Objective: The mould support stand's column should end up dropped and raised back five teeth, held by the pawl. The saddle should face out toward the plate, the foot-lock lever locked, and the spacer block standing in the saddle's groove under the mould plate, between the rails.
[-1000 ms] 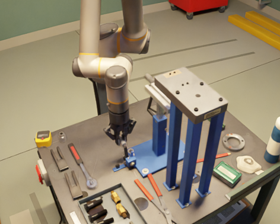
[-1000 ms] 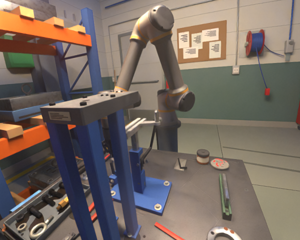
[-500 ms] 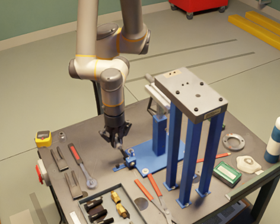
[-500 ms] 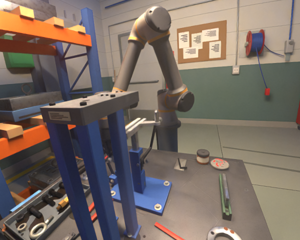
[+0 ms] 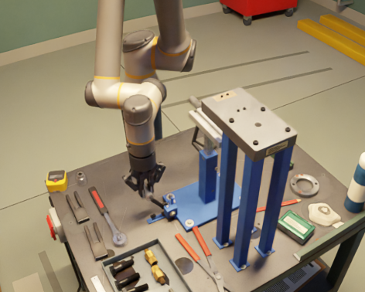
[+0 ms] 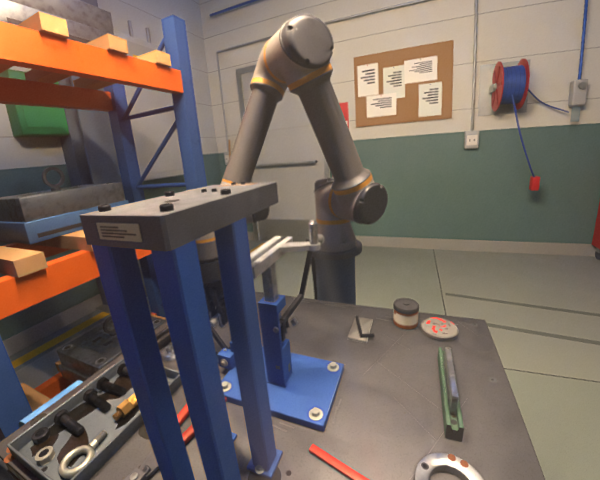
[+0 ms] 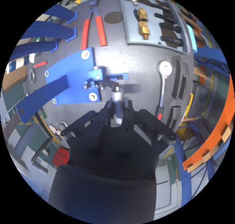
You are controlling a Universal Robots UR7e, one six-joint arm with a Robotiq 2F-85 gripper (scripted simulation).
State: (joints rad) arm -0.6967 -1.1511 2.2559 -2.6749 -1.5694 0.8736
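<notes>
The blue support stand is bolted to the bench middle on its base plate. Its pale saddle sits atop the column, beside the grey mould plate on blue legs. At the base plate's left corner sits the foot-lock bracket, and my gripper is closed around the foot-lock lever's grey handle, which slants up and away from the bracket. In the side camera the gripper hangs low just left of the bracket. I cannot pick out the spacer block for certain.
A parts tray with bolts and brass fittings lies at the near edge. A ratchet wrench and dark wedges lie to the left. Red-handled pliers lie by the plate's legs. A green bar lies to the right.
</notes>
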